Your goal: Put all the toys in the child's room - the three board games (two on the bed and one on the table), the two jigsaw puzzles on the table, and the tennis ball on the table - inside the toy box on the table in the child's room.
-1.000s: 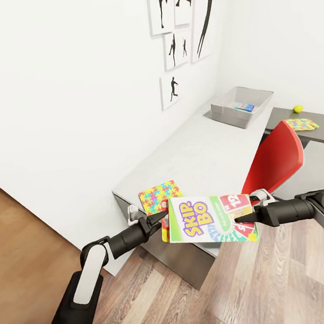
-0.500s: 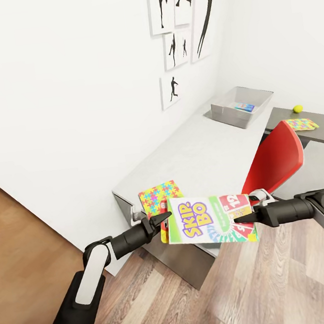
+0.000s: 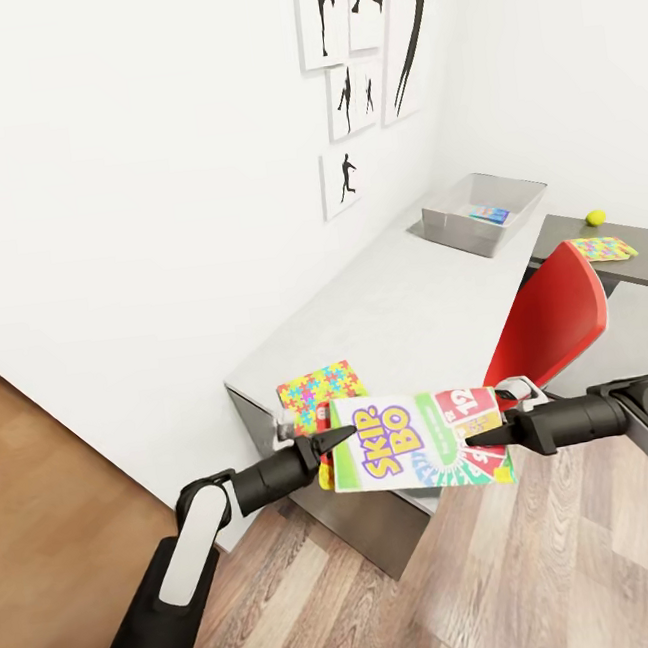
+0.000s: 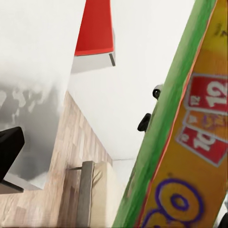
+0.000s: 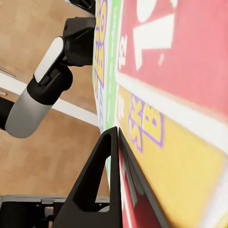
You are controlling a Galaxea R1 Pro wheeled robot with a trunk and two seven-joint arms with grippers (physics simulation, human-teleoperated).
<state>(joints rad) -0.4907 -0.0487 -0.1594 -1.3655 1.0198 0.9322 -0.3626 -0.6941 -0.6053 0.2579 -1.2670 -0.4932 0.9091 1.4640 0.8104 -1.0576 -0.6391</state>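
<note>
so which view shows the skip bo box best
The head view: the SKIP BO box shows whole, title readable, held between the left gripper and right gripper. The left wrist view catches only its green edge and part of the face; the right wrist view shows a close-up of its print.

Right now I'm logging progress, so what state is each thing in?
SKIP BO game: held off the table, right gripper shut on it.
Left gripper: at the game's other edge, grip unclear.
Toy box: open, one blue game inside.
Tennis ball: on the table.
</note>
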